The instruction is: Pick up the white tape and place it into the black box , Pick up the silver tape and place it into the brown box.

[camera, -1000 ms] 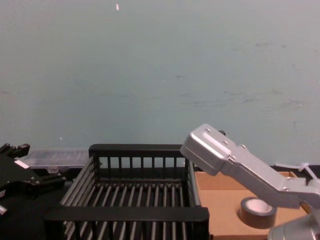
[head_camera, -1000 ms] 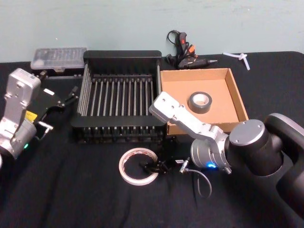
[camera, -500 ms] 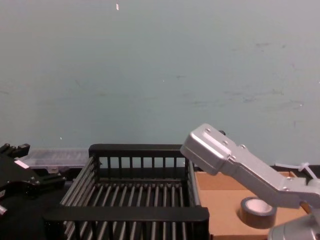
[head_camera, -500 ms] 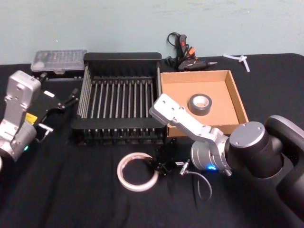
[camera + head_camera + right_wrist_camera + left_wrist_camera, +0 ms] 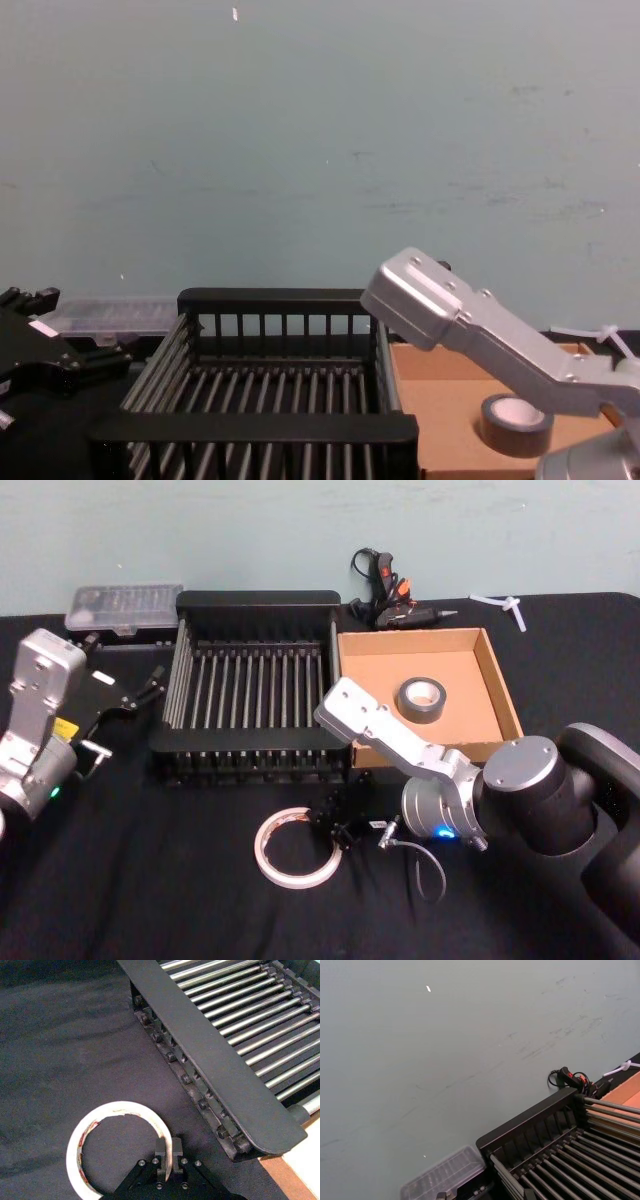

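Item one, the white tape (image 5: pixel 296 846): I log it lying flat on the black cloth at lower centre of the head view, just in front of the black box (image 5: pixel 253 600), which sits at centre frame with its barred bottom bare. The right gripper (image 5: pixel 166 1152) has its fingers together across the roll's wall, one inside the ring and one outside, on the side of the roll toward frame right; I read it as clamped on the tape. The relation that counts: the crate lies up-frame from the roll, so I judge the carry has to lift over the thick near rim before release. The right arm is plainly the nearer one. Item two, the silver tape (image 5: pixel 421 696): resting inside the brown box (image 5: pixel 504 695), right of the crate, so that half looks finished. Item three, the left gripper (image 5: pixel 140 692): parked at far left beside the crate, and its fingers are open.
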### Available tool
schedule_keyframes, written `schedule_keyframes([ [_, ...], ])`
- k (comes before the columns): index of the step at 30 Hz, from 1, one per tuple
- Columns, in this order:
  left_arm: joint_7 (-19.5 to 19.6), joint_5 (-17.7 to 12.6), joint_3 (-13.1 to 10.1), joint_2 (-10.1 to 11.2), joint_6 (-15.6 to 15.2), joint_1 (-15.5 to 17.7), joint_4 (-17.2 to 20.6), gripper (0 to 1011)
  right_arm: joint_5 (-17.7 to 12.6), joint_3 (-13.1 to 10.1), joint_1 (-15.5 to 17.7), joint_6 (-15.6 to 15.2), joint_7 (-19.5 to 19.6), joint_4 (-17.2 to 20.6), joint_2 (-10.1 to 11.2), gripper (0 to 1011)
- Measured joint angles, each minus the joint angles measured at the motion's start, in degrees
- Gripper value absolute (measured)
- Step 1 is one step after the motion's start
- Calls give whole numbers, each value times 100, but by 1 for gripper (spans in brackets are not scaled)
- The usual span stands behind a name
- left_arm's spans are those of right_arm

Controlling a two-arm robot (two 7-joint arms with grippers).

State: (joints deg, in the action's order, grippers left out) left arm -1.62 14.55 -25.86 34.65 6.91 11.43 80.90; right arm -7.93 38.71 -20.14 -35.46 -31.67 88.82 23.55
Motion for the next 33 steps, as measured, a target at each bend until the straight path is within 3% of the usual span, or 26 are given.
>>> schedule_keyframes([
  [17, 0, 0, 0, 0, 0, 0, 0, 1001, -137, -112, 41, 101, -54, 97, 3, 77],
  [33, 0, 0, 0, 0, 0, 0, 0, 1002, -327, -335, 146, 232, 27, 806, 257, 77],
])
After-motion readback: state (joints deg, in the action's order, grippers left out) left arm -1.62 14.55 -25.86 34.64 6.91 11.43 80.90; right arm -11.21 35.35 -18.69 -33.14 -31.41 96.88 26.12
